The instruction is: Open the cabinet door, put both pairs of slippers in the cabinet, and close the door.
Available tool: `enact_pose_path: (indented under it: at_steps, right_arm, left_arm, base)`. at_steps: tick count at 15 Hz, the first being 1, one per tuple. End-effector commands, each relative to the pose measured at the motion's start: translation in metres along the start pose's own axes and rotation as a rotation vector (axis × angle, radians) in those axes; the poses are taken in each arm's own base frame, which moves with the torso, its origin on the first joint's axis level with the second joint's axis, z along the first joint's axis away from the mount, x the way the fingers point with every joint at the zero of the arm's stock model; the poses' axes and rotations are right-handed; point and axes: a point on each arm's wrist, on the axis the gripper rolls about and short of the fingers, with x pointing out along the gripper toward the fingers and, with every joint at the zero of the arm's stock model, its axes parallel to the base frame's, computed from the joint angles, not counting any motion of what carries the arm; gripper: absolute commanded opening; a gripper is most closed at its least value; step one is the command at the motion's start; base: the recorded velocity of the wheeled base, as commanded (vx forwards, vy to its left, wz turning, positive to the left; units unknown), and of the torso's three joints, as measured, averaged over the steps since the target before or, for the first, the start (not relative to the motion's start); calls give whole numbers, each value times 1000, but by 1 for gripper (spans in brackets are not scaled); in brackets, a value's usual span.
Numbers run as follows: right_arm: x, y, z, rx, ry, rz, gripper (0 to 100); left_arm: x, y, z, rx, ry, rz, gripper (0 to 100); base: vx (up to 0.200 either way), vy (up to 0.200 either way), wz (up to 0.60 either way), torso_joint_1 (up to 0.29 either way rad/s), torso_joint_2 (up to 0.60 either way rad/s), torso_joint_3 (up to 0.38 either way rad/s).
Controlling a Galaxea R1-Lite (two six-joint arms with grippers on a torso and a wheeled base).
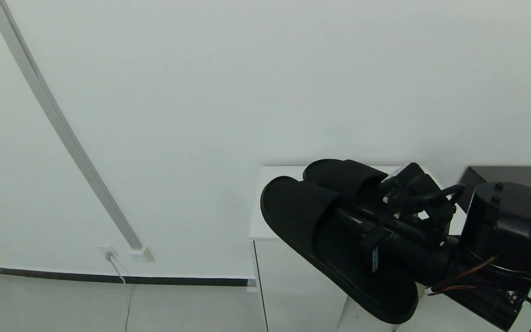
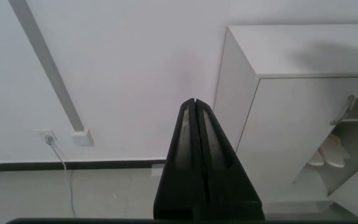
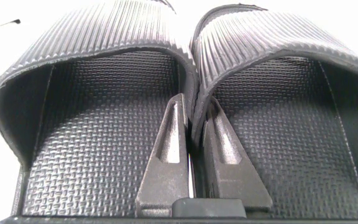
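My right gripper [image 3: 194, 102] is shut on a pair of black slippers [image 3: 104, 124], its fingers pinching the two inner edges together. In the head view the black slippers [image 1: 321, 221] hang in the air in front of the white cabinet [image 1: 288, 286], toes pointing up and left. My left gripper [image 2: 194, 102] is shut on nothing and points at the wall left of the cabinet [image 2: 291, 56]. The cabinet door [image 2: 303, 124] stands open, and a pair of white slippers [image 2: 329, 151] lies on a shelf inside.
A white wall stands behind the cabinet, with a slanting cable duct [image 1: 62, 124] and a socket with a hanging cable [image 1: 108, 252]. Bare floor [image 1: 85, 304] lies left of the cabinet. A dark surface [image 1: 510, 174] sits to the cabinet's right.
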Motion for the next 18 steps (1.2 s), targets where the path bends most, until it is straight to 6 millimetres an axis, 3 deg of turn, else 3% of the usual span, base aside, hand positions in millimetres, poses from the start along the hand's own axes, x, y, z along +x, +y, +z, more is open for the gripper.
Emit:
enact_pose_path:
  at_steps: [1, 15, 18]
  right_arm:
    - [1, 0, -1, -1, 4, 1, 0]
    - [-4, 2, -8, -6, 28, 8, 0]
    - [-3, 2, -8, -6, 31, 8, 0]
  left_arm:
    - [0, 0, 0, 0, 2, -1, 0]
    - [0, 0, 0, -5, 2, 1, 0]
    - [0, 0, 0, -5, 2, -1, 0]
  base:
    - [0, 0, 0, 0, 0, 0]
    - [0, 0, 0, 0, 0, 0]
    - [0, -200, 0, 4, 4, -1]
